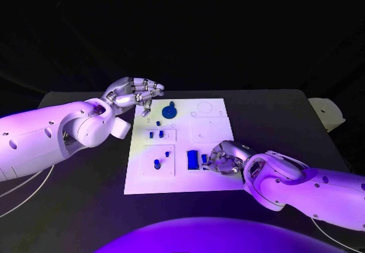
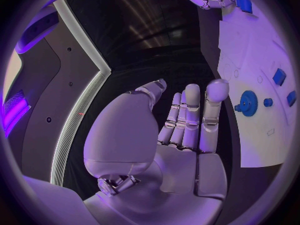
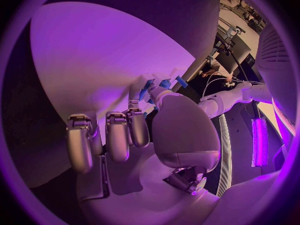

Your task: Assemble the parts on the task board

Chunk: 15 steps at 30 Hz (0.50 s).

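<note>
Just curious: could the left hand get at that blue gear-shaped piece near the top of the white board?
Probably yes: the left hand hovers open just beside the blue gear-shaped piece, with nothing between them.

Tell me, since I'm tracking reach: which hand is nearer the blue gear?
Left. The left hand hovers just beside the blue gear; the right hand sits at the board's near edge.

One flat white rectangular task board (image 1: pixel 213 174) lies on the black worktop (image 1: pixel 281 121). One round blue gear part (image 1: pixel 169 111) sits on it. Two silver many-fingered hands: left hand (image 1: pixel 135 94), right hand (image 1: pixel 222 158).
</note>
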{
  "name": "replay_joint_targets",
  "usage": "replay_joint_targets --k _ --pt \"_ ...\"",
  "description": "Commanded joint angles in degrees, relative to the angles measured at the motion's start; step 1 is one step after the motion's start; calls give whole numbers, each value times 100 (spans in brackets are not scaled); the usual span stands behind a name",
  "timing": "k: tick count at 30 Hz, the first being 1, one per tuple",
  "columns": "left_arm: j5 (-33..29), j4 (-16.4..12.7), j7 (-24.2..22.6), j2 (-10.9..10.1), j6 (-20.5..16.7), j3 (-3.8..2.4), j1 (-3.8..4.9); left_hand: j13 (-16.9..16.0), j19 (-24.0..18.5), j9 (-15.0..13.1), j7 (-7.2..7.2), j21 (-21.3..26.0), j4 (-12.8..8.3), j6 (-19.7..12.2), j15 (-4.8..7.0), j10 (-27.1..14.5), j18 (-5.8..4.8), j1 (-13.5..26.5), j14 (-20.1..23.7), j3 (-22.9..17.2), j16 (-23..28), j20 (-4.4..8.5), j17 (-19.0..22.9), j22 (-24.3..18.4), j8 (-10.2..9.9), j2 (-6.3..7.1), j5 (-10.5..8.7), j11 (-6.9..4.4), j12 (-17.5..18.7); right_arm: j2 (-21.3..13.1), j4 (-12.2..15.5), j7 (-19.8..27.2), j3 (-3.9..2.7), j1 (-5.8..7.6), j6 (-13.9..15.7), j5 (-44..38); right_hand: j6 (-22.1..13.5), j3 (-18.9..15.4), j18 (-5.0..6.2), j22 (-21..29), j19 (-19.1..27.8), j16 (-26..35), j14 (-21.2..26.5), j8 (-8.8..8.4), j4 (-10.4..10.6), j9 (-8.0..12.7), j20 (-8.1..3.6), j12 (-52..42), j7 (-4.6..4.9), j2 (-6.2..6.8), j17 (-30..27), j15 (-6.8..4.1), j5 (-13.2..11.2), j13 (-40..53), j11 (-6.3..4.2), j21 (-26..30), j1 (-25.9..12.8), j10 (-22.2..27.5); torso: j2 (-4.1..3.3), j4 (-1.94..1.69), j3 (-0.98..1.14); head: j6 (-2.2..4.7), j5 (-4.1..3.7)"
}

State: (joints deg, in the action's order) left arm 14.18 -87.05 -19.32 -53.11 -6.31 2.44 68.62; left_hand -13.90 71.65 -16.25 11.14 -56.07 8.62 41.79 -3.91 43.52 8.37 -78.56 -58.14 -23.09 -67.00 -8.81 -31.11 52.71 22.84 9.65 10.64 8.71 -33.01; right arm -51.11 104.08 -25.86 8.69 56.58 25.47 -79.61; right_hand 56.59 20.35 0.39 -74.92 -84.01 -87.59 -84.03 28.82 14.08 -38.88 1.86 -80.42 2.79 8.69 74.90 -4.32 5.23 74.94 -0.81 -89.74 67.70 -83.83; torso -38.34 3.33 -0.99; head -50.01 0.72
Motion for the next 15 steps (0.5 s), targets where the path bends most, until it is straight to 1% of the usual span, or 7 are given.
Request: replay_joint_targets --k 1,5,9,11,13,14,15 --pt "7 -10 -35 5 77 -3 3 11 -14 -8 135 24 44 -39 -18 -52 16 -11 30 -6 20 -1 9 -9 23 -44 26 -1 -37 -16 -21 -60 22 -21 -249 -26 -41 -7 -39 -1508 -599 13 -489 -21 -28 -15 -46 6 13 17 996 -47 -41 1000 -37 -26 88 -152 3 6 -4 1 4" --pt "9 -13 -37 3 79 -3 3 11 -14 -8 135 24 44 -39 -18 -52 16 -11 30 -6 20 -1 9 -9 23 -44 26 -1 -37 -33 4 -43 22 -21 -201 -25 -41 -8 -39 -1508 -599 14 -489 -21 -28 -14 -46 10 13 18 994 -47 -46 998 -37 -26 91 -150 3 10 -5 1 -2" --pt "10 -11 -41 2 80 -3 3 11 -14 -8 135 24 44 -39 -18 -52 16 -11 30 -6 20 -1 9 -9 23 -44 26 -1 -37 -97 49 127 19 -18 75 77 -50 -36 -39 -1508 -599 18 -488 -32 34 -3 -43 56 30 -4 988 -40 -53 975 -26 -26 41 -127 9 8 -6 1 -9" --pt "9 -3 -49 1 77 -3 3 11 -14 -8 135 24 44 -39 -18 -52 16 -11 30 -6 20 -1 9 -9 23 -44 26 -1 -37 -153 71 453 12 4 299 310 -81 -58 -39 -1508 -599 36 -479 -52 63 9 -39 109 43 1 952 -32 -35 948 -15 -26 24 -100 15 7 -10 1 -8" --pt "5 16 -65 4 74 -3 3 12 -18 -8 135 31 45 -40 -18 -53 18 -13 30 -7 20 -2 9 -17 26 -44 26 -1 -39 -213 73 1006 7 57 518 713 -152 -106 -39 -1508 -599 112 -445 -94 109 32 -21 287 78 10 813 -7 71 859 16 -26 26 0 21 7 -13 1 -16" --pt "0 30 -76 6 72 -2 2 12 -22 -8 135 39 46 -41 -18 -53 20 -13 31 -6 20 -2 9 -26 27 -43 25 -1 -40 -239 59 1337 4 93 594 997 -241 -129 -39 -1508 -599 142 -431 -150 123 59 -5 385 115 17 766 15 132 811 45 -26 52 59 32 10 -16 1 -13" --pt "-8 43 -85 8 69 -2 2 12 -22 -8 135 39 46 -41 -18 -53 20 -13 31 -6 20 -2 9 -26 27 -43 25 -1 -40 -256 39 1610 3 127 642 1258 -324 -153 -4 -1459 -545 195 -407 -210 142 88 21 516 160 9 680 49 154 747 84 135 87 141 39 13 -18 1 -10"
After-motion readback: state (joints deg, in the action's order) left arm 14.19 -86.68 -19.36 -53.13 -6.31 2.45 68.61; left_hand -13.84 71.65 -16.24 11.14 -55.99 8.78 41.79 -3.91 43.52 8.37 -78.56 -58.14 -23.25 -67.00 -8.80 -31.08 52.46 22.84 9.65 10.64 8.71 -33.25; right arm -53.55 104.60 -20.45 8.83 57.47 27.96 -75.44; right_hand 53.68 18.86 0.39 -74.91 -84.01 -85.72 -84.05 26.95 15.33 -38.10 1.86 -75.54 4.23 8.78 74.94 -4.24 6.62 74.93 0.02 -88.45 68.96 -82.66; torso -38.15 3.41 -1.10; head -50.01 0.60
